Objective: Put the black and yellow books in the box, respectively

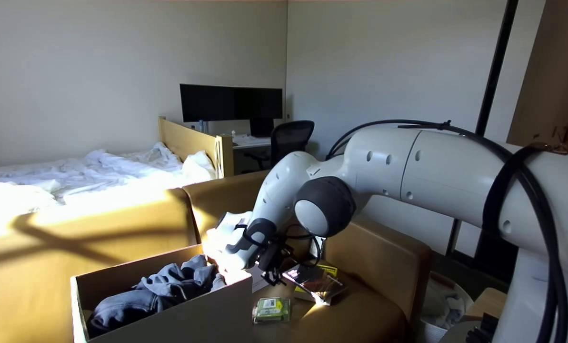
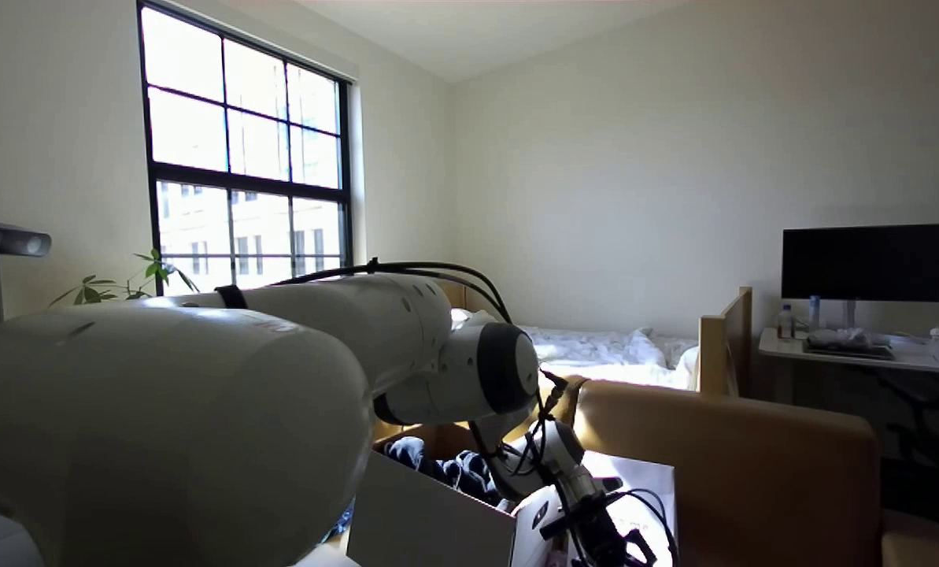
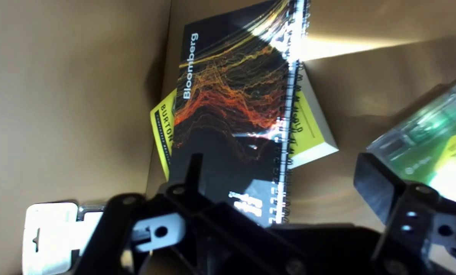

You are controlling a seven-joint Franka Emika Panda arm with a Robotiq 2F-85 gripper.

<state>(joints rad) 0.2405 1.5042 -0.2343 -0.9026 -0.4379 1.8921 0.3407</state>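
The black book [image 3: 228, 114], spiral-bound with orange and gold streaks, lies across the yellow book [image 3: 308, 131] on the sofa seat. Only corners of the yellow book show from under it. An exterior view also has the black book [image 1: 312, 280] just beyond my gripper [image 1: 273, 277]. In the wrist view my gripper [image 3: 285, 177] is open above the black book's near end, one finger over the cover and the other past the spiral edge, holding nothing. The brown cardboard box [image 1: 193, 314] stands beside the gripper with dark clothing [image 1: 164, 290] inside; it also appears, as box [image 2: 438, 512], in an exterior view.
A green and clear plastic package [image 1: 271, 309] lies on the seat between box and books. White packaging [image 3: 48, 236] rests at the lower left of the wrist view. The sofa's armrest [image 1: 379, 247] rises behind the books.
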